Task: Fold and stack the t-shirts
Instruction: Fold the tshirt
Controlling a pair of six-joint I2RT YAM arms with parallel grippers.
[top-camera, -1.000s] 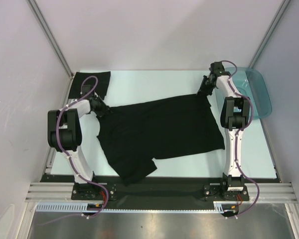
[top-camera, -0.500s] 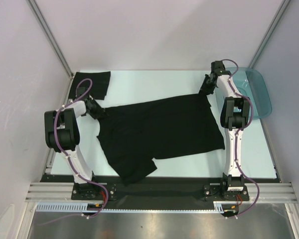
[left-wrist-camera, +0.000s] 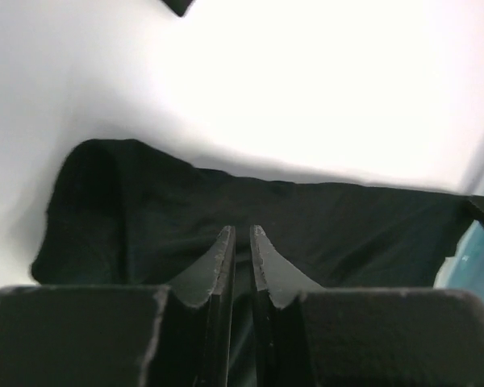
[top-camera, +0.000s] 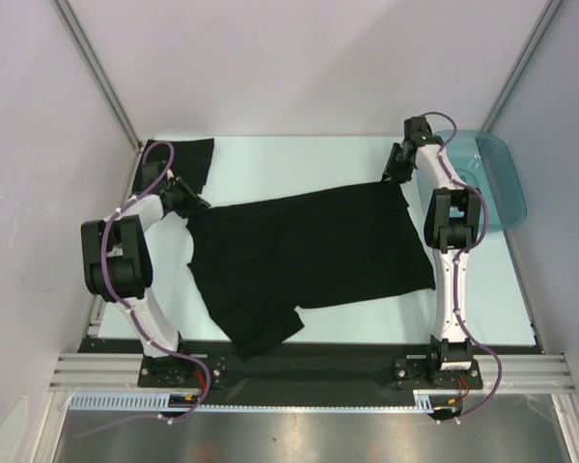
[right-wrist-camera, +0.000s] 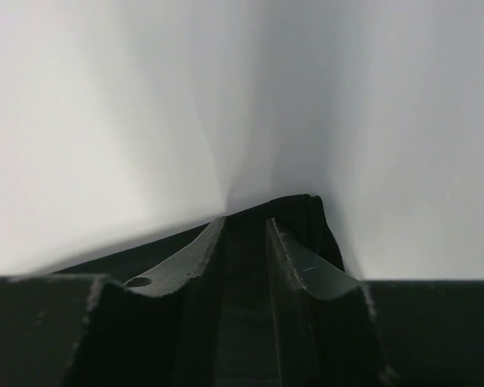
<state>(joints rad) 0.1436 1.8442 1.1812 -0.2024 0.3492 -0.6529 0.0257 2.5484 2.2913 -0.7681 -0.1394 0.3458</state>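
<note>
Black t-shirt [top-camera: 309, 256] spread open across middle of white table [top-camera: 299, 159], far edge running from one claw to the other, near left part bunched and reaching dark strip [top-camera: 347, 355] at near edge. Folded second t-shirt [top-camera: 179, 159] at far left corner of table, just beyond left claw [top-camera: 186, 200].

At far left corner of spread shirt: left claw. From left wrist view, jaws nearly together, only a thin slit between, black cloth below tips and stretching away to the right. Reads as closed on nothing, raised above shirt.

At far right corner of same shirt: right claw [top-camera: 394, 172]. From right wrist view, jaws a little apart, wider than left pair, dark cloth filling gap and bunched against right tip. Cannot tell whether cloth gripped or merely lying between.

Translucent teal tray [top-camera: 497, 183] at far right edge of table, off to the right of right claw, apart from both shirts.
</note>
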